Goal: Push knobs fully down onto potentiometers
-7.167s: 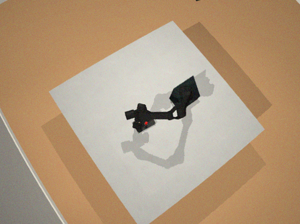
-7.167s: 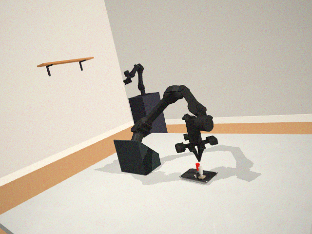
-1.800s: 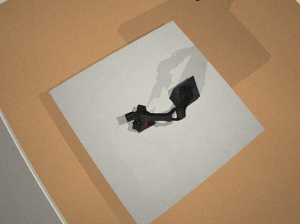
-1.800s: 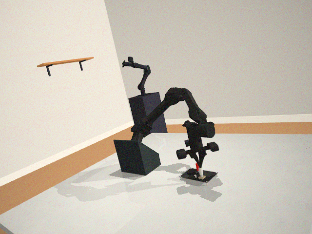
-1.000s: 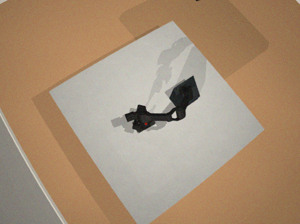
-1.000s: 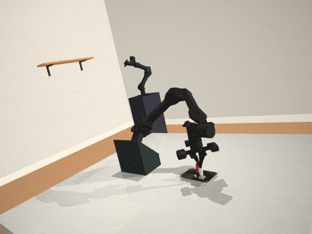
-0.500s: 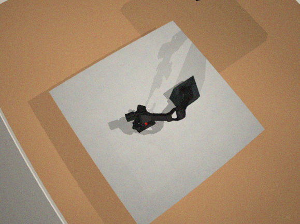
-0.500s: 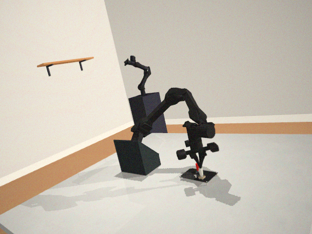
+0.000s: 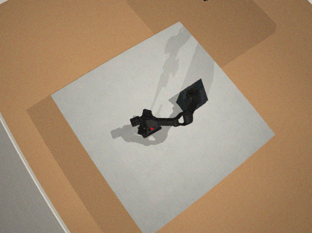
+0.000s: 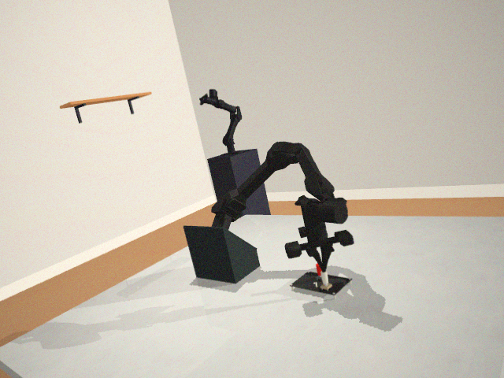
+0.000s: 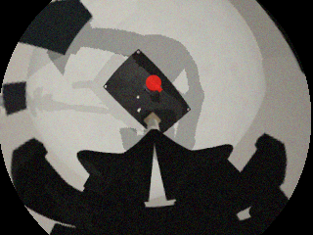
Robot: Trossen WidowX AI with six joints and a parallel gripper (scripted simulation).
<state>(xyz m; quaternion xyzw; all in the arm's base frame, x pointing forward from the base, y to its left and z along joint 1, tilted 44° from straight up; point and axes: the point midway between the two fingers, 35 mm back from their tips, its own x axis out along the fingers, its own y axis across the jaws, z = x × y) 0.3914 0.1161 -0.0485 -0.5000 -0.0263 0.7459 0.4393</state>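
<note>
The dark circuit board point(image 9: 157, 128) point(image 10: 303, 279) point(image 11: 122, 80) stands low on the table. A red knob point(image 9: 152, 128) point(image 10: 318, 269) point(image 11: 153, 82) stands upright on it. A white knob point(image 10: 324, 279) stands upright above a tan potentiometer point(image 10: 326, 287) point(image 11: 152, 117) near the board's edge; in the wrist view it is mostly hidden by the fingertips. My gripper point(image 10: 324, 270) point(image 11: 154, 132) is shut with nothing between its fingers. Its tips are at the top of the white knob, apparently touching it. Whether either knob sits against its potentiometer is too small to tell.
The arm's dark base block point(image 9: 192, 97) point(image 10: 215, 253) point(image 11: 56, 24) stands on the pale table point(image 9: 173, 183) point(image 10: 203, 346). A second small arm point(image 10: 231, 126) on a tall dark pedestal point(image 10: 246, 175) is behind. A wooden shelf point(image 10: 107, 99) hangs on the wall.
</note>
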